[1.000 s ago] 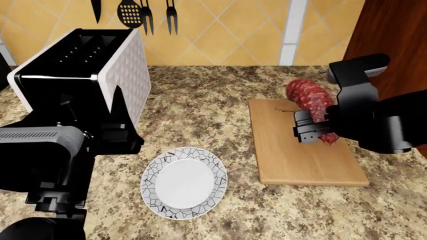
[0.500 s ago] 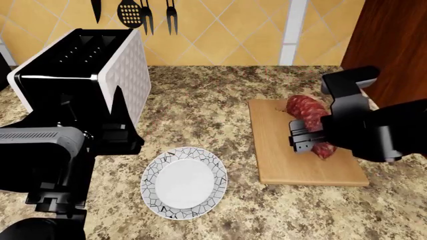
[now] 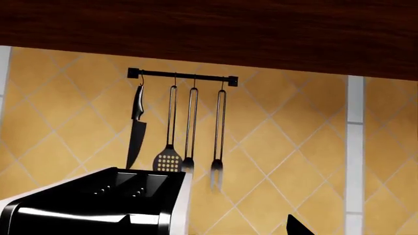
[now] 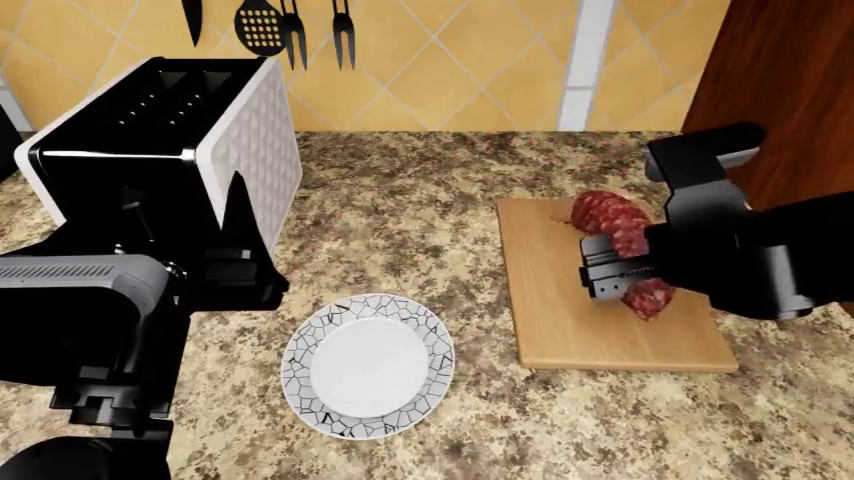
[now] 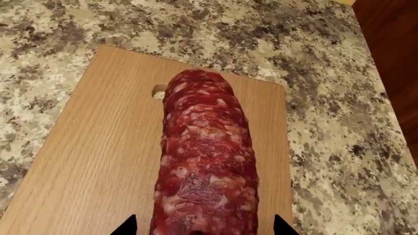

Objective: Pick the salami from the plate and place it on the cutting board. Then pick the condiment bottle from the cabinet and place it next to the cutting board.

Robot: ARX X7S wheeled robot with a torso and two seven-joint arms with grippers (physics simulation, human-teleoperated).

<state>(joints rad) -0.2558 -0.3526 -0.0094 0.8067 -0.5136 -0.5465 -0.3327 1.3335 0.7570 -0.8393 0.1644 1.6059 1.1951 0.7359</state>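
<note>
Salami (image 4: 618, 232) over cutting board (image 4: 561, 300)

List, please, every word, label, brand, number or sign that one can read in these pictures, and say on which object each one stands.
There are none. The toaster, the plate, the cutting board, the salami and the hanging utensils carry no legible text. The plate's rim shows only a black crackle pattern, not writing.
</note>
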